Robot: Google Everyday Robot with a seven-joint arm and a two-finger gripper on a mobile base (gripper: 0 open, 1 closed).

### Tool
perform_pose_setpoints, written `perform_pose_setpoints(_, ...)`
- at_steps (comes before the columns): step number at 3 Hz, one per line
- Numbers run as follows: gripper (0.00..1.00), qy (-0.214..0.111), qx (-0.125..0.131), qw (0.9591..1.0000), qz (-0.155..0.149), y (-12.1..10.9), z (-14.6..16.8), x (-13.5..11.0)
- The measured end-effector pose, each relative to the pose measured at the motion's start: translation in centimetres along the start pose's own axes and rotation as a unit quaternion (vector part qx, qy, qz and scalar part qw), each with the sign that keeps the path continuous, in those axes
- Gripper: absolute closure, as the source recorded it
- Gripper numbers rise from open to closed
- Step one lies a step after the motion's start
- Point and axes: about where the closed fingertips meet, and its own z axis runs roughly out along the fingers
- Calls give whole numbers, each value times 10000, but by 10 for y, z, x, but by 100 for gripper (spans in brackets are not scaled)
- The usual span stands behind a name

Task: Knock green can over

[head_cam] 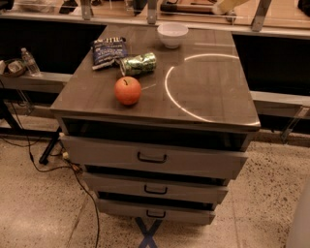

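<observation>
On the back-left part of the bench [208, 97], the green can [138, 64] lies on its side, long axis running roughly left to right and silver end turned toward the dark blue snack bag [108, 50]. It sits just beside the bag, though I cannot confirm contact. I judge the knock-over as done, since the can is no longer upright. The main hazard now is rolling. A can lying this way is free to travel toward the front edge, where the red apple [128, 90] stands near it, or toward the back. A jolt to the bench or a needless second touch could start it moving. A second hazard is the white bowl [172, 34], which stands at the far end between the can and the tool [226, 6]. If I brought the tool back down on a direct line, I could clip the bowl or drag it along. The tool shows only at the top edge of the view, beyond the far side of the bench. It is up and to the right of the can and well apart from it, and it touches nothing I can see. I cannot tell whether it is wide or narrow.
</observation>
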Motion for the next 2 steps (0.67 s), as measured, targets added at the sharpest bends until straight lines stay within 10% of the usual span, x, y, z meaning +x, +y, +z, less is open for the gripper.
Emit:
perform_pose_setpoints(1, 0, 450, 824, 9956, 24, -51, -73, 33)
perform_pose_setpoints(2, 0, 490, 856, 9951, 27, -53, -75, 37)
